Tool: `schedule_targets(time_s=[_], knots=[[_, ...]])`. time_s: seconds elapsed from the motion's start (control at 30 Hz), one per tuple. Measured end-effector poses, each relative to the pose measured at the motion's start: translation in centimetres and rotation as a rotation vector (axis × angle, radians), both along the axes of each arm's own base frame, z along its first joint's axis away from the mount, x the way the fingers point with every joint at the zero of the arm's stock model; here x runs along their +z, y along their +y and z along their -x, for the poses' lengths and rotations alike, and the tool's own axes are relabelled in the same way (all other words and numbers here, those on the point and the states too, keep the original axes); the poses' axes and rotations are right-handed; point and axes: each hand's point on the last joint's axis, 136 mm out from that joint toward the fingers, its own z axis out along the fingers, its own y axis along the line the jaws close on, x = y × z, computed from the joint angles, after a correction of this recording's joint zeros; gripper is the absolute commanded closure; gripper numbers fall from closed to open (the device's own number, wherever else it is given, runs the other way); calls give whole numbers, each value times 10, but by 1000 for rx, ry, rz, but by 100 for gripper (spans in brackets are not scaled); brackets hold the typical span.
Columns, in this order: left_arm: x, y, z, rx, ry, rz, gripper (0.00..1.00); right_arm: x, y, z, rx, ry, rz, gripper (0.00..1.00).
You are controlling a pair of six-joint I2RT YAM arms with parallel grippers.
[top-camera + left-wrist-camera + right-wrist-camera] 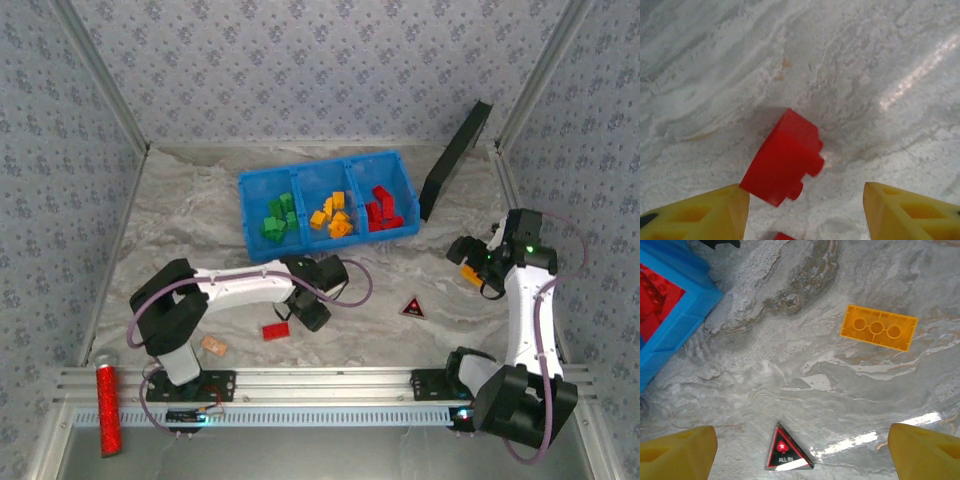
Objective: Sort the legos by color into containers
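The blue bin (255,240) holds green legos (279,219) in its left compartment, orange-yellow ones (332,215) in the middle and red ones (382,209) on the right. A loose red brick (275,331) lies on the table just left of my left gripper (312,312). From the left wrist another red brick (785,157) sits tilted between the wide-apart yellow fingertips (715,212), close to the left one; the left gripper (805,215) is open. My right gripper (465,255) hangs open above the table. Ahead of it lies a flat orange brick (878,327), untouched.
A black triangle (788,451) with a red mark lies between the right fingers (925,452); the bin corner (675,315) is to their left. A black panel (455,158) leans at the back right. A red glittery cylinder (107,408) and a pale orange piece (213,345) lie front left.
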Motion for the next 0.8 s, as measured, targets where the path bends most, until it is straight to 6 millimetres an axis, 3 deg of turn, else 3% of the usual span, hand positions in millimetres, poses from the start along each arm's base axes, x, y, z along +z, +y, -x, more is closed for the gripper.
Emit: schedule_targets(time_s=[0.37, 0.57, 0.7, 0.8], knots=[[-6, -13, -19, -24, -65, -17, 37, 2, 9, -2, 23, -14, -56, 10], [-10, -10, -26, 1, -52, -23, 50, 1, 10, -2, 23, -10, -61, 10], [-10, -7, -29, 38, -32, -15, 53, 1, 9, -2, 22, -9, -61, 10], [-11, -5, -31, 69, -17, -7, 63, 0, 9, -2, 21, -7, -62, 10]])
